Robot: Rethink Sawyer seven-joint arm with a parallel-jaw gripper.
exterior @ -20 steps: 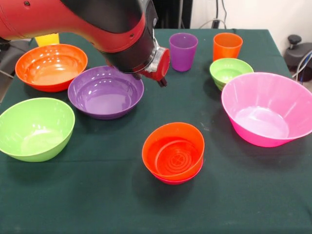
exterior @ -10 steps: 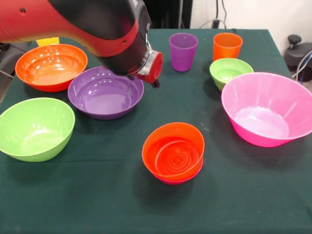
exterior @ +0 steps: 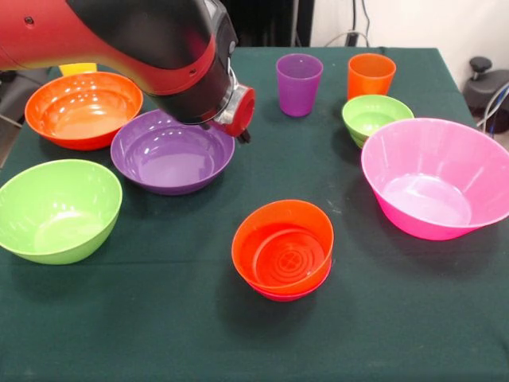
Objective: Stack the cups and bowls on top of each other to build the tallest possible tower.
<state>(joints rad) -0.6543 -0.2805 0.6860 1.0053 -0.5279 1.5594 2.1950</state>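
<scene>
front view: arm (exterior: 151,56) hides most of yellow cup (exterior: 78,69).

A dark green cloth (exterior: 382,318) covers the whole table and reaches the near edge and both side edges; it lies mostly flat, with faint creases. Past the far right corner stands a pale wall (exterior: 445,20), with thin dark cables (exterior: 354,24) hanging in front of it. At the right edge, beside the table, a black knob on a grey base (exterior: 481,76) shows. Behind the far edge the room is dark. Even light falls from above.
</scene>
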